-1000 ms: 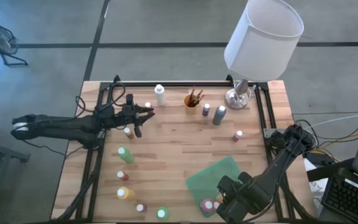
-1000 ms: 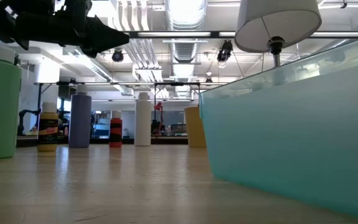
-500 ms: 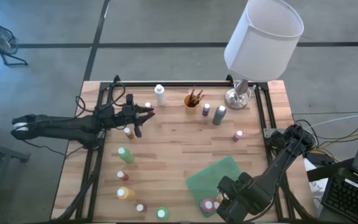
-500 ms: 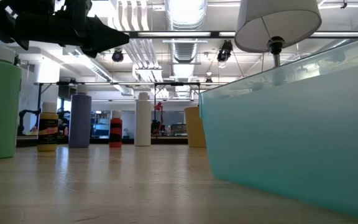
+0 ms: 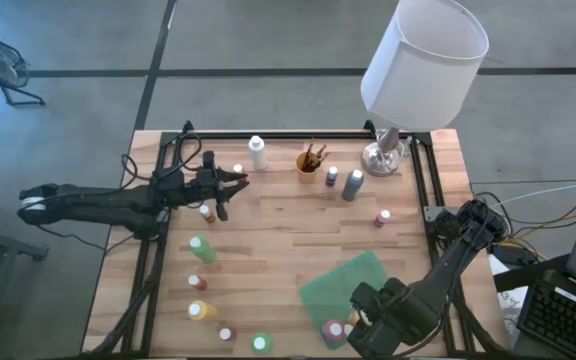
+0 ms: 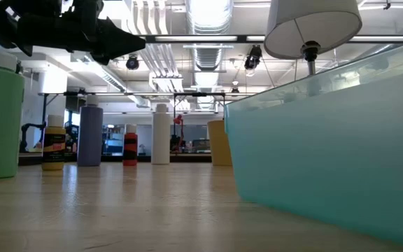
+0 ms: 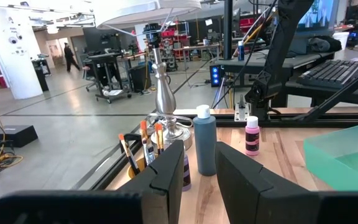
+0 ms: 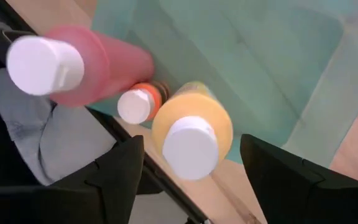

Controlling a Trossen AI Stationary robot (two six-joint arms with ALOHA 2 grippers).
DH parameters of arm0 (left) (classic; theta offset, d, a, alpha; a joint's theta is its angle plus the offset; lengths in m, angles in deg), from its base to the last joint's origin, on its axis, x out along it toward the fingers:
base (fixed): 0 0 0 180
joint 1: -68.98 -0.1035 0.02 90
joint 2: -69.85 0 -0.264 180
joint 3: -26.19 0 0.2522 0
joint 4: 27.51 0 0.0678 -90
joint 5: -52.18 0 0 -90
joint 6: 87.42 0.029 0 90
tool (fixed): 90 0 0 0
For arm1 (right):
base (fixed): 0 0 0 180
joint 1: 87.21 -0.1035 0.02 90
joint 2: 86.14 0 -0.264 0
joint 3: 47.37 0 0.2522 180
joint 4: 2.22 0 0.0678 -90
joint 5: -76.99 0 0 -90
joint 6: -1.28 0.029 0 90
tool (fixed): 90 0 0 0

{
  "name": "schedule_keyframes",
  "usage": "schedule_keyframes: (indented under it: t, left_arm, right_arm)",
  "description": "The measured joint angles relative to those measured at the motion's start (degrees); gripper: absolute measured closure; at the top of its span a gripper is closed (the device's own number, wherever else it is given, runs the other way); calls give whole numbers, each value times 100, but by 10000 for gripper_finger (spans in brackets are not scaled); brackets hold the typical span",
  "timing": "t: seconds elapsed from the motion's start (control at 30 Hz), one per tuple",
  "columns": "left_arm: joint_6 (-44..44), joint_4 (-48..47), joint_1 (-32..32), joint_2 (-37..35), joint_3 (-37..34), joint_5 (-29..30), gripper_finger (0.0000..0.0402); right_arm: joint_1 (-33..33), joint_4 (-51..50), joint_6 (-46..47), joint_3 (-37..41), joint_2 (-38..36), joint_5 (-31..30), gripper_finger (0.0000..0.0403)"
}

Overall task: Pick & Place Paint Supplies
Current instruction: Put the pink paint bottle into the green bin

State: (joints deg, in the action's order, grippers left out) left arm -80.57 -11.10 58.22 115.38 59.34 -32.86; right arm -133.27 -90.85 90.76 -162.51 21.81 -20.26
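The right gripper (image 8: pixel 188 180) is being held open above the yellow bottle (image 8: pixel 191 127) in the green bin (image 5: pixel 343 280), nothing grasped; the left gripper (image 7: pixel 197 180) is being kept slightly apart, empty.

Right gripper (image 8: pixel 188 165) fingers wider apart.

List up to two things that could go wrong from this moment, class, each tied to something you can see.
1. The right gripper stands open over the yellow bottle in the green bin; a careless withdrawal might tip it against the pink bottle beside it.
2. The left gripper hovers among small bottles near the white bottle; a low sweep could topple one.
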Motion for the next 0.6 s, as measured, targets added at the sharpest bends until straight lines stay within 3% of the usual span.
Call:
schedule_keyframes:
  t: [0.4,0.6]
  left_arm:
    - [0,-24,2,1,0,-1,305]
    - [0,-28,2,-1,0,-1,305]
  right_arm:
    - [582,-1514,-1034,-150,-176,-916,162]
    - [1078,-1517,-2083,-20,-424,-1338,175]
